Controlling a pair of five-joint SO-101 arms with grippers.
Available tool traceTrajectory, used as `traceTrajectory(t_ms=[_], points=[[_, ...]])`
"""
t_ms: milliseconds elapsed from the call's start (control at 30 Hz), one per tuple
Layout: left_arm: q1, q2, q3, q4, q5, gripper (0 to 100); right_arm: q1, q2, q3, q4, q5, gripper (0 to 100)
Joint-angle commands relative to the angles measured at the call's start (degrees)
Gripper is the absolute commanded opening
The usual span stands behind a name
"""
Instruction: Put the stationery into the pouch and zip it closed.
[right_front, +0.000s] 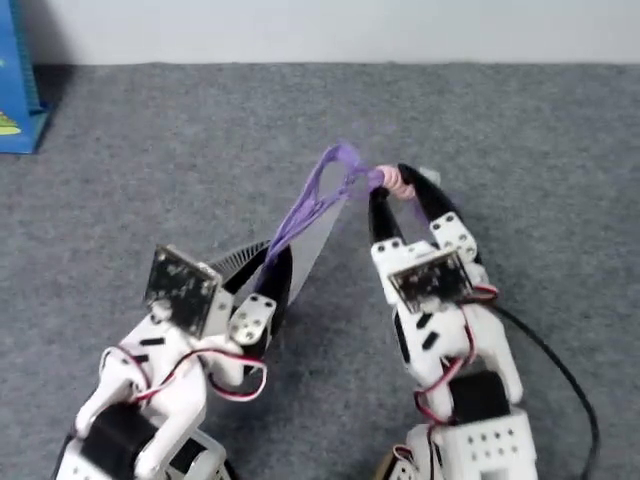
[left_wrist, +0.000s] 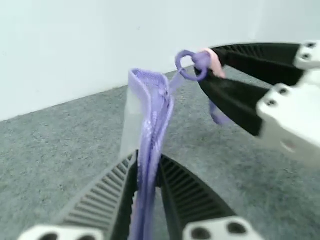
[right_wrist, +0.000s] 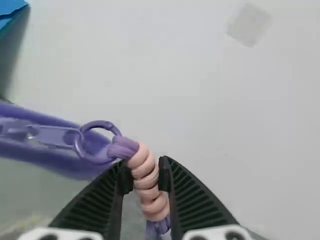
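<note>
The pouch (right_front: 312, 225) is up in the air, off the grey counter (right_front: 520, 150), stretched between the two arms. It's a see-through one with a purple zip along its top edge, and it hangs at a slant, lower at the left arm and higher at the right one.

The left tool (right_front: 275, 262) is pressed together on the zip edge at the lower end. In the left wrist view the purple strip of the pouch (left_wrist: 150, 115) runs straight up from between the left tool (left_wrist: 147, 159), whose ribbed black fingers (left_wrist: 112, 190) squeeze it from both sides.

The right tool (right_front: 392, 185) is pinching the zip pull's charm (right_front: 398, 181), a little pink beaded thing at the high end. Its own camera shows it best: the right tool (right_wrist: 144, 167) is clamped on the pink charm (right_wrist: 147, 185), which hooks onto a purple ring (right_wrist: 97, 140), and that ring joins the zip's pull tab on the pouch (right_wrist: 35, 142). From the left wrist view, the right tool (left_wrist: 206, 61) sits just beyond the top corner of the pouch, with the ring (left_wrist: 187, 65) beside it.

How far along the zip is done up is hard to call from these angles (same goes for what's inside). A blue box (right_front: 15, 90) stands at the far edge of the counter, well apart from everything.
</note>
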Motion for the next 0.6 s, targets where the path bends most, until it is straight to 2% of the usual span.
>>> traceTrajectory(t_ms=[0,100,267,433,567], points=[[-0.35,-6.15,-0.57,3.87,0.88,1,7.52,9.80,-0.62,-8.92,0.35,0.7],[-0.35,-8.97,-0.57,6.33,0.88,1,10.68,16.84,-2.02,-13.23,0.53,0.7],[-0.70,-13.71,-0.57,9.05,0.88,1,16.57,25.98,-6.68,-14.11,0.35,0.7],[-0.70,-15.03,0.40,9.14,0.88,1,15.08,27.21,-6.95,-14.11,0.26,0.7],[-0.79,-15.12,1.27,9.05,0.26,1,12.09,22.81,-5.27,-13.67,0.18,0.7]])
